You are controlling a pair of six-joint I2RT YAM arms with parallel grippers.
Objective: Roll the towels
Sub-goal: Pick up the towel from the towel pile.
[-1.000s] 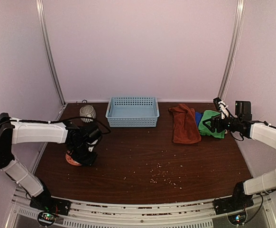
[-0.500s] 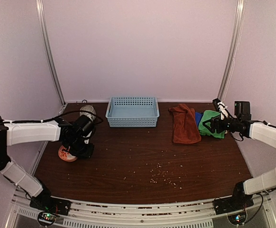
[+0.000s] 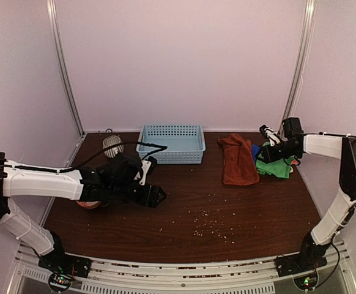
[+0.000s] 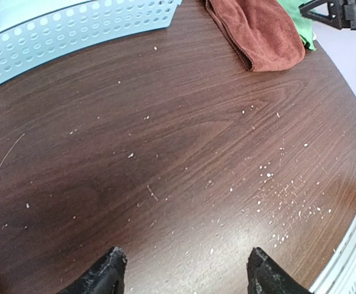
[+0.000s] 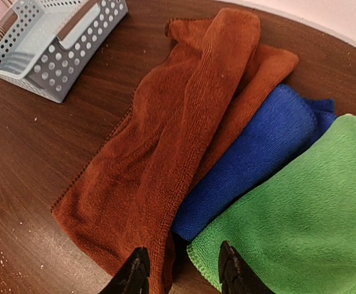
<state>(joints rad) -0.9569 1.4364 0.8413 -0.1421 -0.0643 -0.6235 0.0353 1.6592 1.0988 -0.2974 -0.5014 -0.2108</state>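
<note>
We judged the work to be at the pick-up step. Three towels lay bunched at the far right of the surface (image 3: 257,208), just right of the light blue basket (image 3: 170,144), and none of them looked rolled. The rust-red towel (image 5: 166,141) was loosely folded lengthwise. The blue towel (image 5: 257,153) was tucked against its right side, and the green towel (image 5: 300,214) overlapped the blue one's outer edge.

The right end effector (image 5: 181,272) hung directly over the near ends of this pile. Its fingers were partly spread and we saw nothing pinched between them. We could not tell whether the tips touched the cloth.

The left end effector (image 4: 184,275) was well apart from the towels, low over bare, crumb-strewn wood near the middle of the surface. Its fingers were spread wide and empty.

In our view, the next move called for the right arm to settle on a single towel. The green or blue edge was the one under its tips. It would need to pinch only that layer and draw it clear of its neighbours onto open wood. There the left arm could pin one end flat while the other end was turned over into a roll. We saw a real risk of dragging two overlapping cloths together.
</note>
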